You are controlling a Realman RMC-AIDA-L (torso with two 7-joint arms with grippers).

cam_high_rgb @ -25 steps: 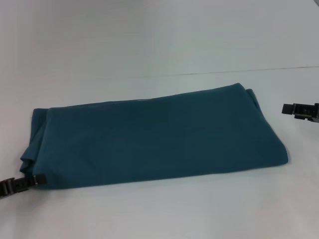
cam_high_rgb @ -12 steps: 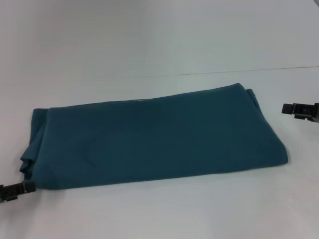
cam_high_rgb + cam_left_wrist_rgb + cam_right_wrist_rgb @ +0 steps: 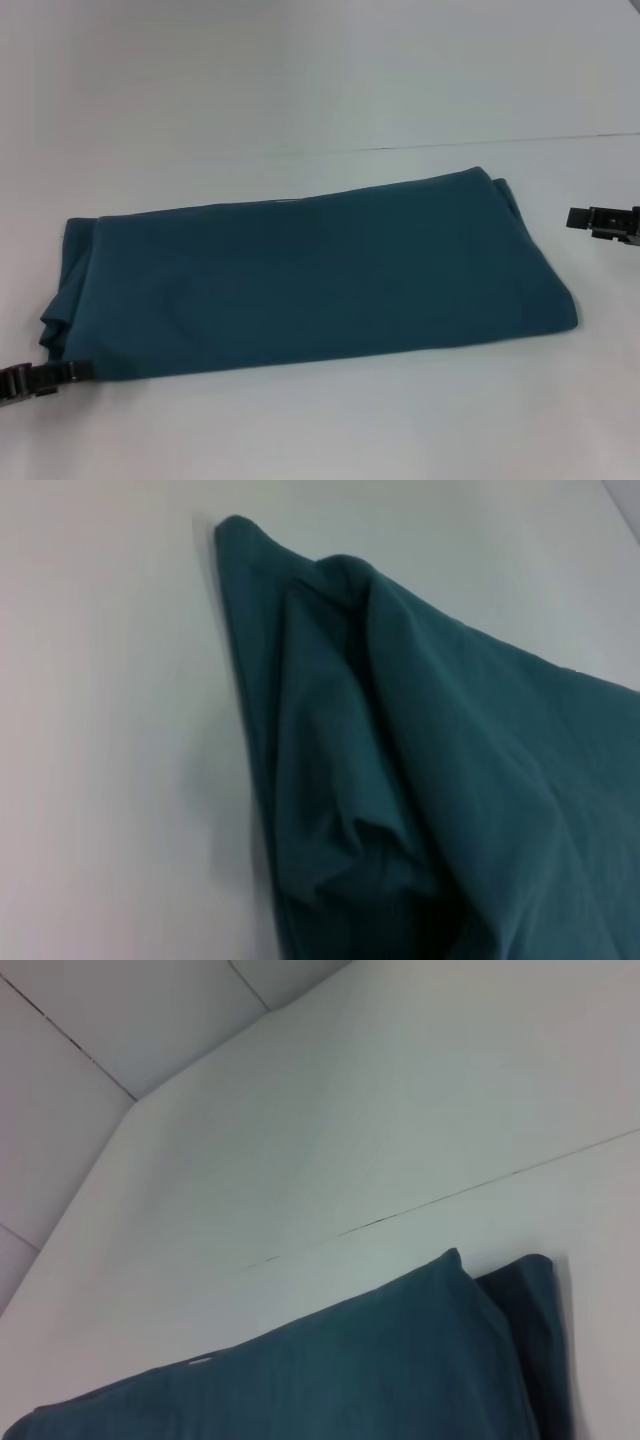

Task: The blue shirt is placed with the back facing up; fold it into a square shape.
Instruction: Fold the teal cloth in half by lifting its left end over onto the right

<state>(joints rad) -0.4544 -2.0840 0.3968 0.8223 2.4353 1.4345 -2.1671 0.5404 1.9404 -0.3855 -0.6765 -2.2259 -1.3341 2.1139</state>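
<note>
The blue shirt (image 3: 310, 275) lies on the white table (image 3: 320, 430), folded into a long plain band that runs from near left to far right. My left gripper (image 3: 45, 378) is low at the table's near left, right beside the shirt's near-left corner. The left wrist view shows that bunched, creased end of the shirt (image 3: 450, 780) close up. My right gripper (image 3: 600, 220) hovers off the shirt's right end, apart from it. The right wrist view shows the shirt's far right corner (image 3: 350, 1370) with layered edges.
A thin seam (image 3: 480, 143) crosses the table behind the shirt. White table surface surrounds the shirt on every side. No other objects are in view.
My left gripper drew back to the left from the shirt's near-left corner, then moved right again up to it. The shirt and the right gripper have not moved.
</note>
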